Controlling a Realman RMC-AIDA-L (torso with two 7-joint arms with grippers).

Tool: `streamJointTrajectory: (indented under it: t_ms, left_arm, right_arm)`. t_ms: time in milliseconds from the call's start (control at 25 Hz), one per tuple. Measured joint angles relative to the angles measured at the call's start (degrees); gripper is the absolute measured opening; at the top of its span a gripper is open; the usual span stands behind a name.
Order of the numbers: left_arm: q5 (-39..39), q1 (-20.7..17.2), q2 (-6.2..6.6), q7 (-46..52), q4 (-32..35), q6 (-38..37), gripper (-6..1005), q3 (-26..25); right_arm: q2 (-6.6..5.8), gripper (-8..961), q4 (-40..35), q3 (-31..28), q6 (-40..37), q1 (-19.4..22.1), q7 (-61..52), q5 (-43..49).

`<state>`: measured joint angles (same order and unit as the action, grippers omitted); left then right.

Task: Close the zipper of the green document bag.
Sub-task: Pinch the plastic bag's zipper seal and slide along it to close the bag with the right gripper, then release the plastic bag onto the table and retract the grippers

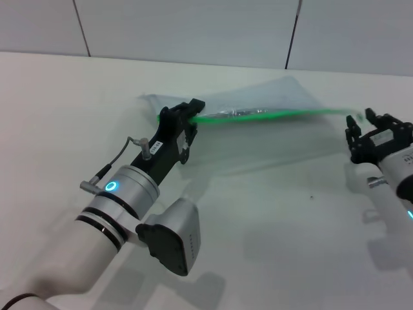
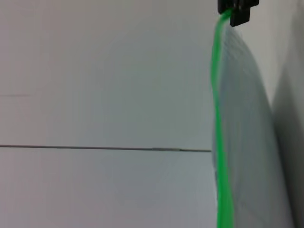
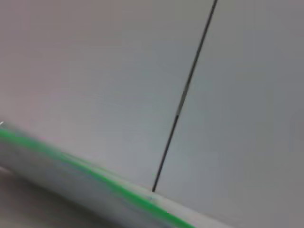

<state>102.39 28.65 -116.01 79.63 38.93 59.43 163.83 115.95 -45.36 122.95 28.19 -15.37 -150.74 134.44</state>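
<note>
Head view, nearest first: the left arm (image 1: 122, 206) is a smooth silver-white cylinder with black rings and a lit blue ring, and a grey rounded camera block hangs off its side. It ends in the black, angular left gripper (image 1: 193, 111), which is clamped on the left end of the zipper (image 1: 258, 116) — a thin, bright green strip running almost level across the frame. The green document bag (image 1: 258, 135) hangs from that strip. It is a large flat pouch of translucent pale blue-grey plastic, slack and faintly creased, held up above the table (image 1: 271, 232) with its lower part draping toward the surface. No slider tab can be made out.

At the strip's far right end sits the right gripper (image 1: 361, 123), black with short fingers and mounted on a white wrist. Its tips are at the green edge; whether they are pinched on it cannot be told from here.

Table: matte off-white, smooth, with soft shadows under bag and arms. Behind it stands a pale grey panelled wall (image 1: 193, 29) with thin dark seams.

Left wrist view: the green strip (image 2: 219, 142) runs along the bag's edge to a black gripper (image 2: 237, 12) at its far end — the other arm's.

Right wrist view: blurred green edge (image 3: 95, 173) against the seamed wall.
</note>
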Motion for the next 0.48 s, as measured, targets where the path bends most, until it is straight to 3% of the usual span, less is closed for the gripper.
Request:
streamJointTrajectory:
  t_ms: [240, 480]
  left_arm:
    - [1.3, 0.0, 0.00, 3.6, 0.1, 2.1, 150, 0.0]
    - [2.7, -0.1, 0.00, 9.8, 0.0, 8.7, 243, 0.0]
  right_arm:
    - [0.33, 235, 0.0, -0.2, 3.0, 1.1, 0.1, 0.0]
    - [0.42, 560, -0.2, -0.3, 5.3, 1.9, 0.1, -0.1]
